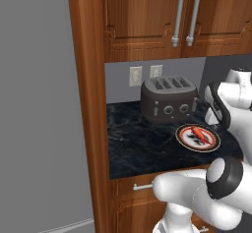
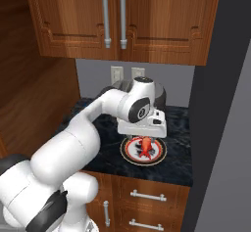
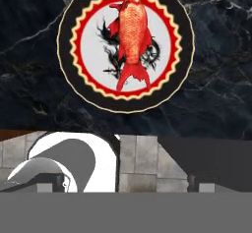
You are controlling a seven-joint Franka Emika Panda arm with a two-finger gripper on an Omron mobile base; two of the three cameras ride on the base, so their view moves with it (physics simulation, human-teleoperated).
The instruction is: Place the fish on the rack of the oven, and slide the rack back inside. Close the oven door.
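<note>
Fingers (image 3: pixel 128 188) are spread wide apart and held above the fish (image 3: pixel 132 35), which is laid on the plate (image 3: pixel 88 87), seemingly for pickup.

A rendered domestic kitchen is showing here. Reddish-brown wooden wall cabinets with long silver bar handles (image 2: pixel 113 16) are hanging above the two-finger gripper (image 2: pixel 143 139), and matching wooden drawers with silver pulls (image 2: pixel 148 195) are sitting below it. A black, white-veined marble countertop (image 1: pixel 138 148) is lying beneath the gripper, carrying a dark grey four-slot toaster with round knobs (image 1: pixel 168 99) just behind it and a round, black-and-red-rimmed white plate (image 3: pixel 88 55) directly under it. Two cream wall sockets (image 1: pixel 135 75) are sitting on the grey backsplash beyond the gripper.
</note>
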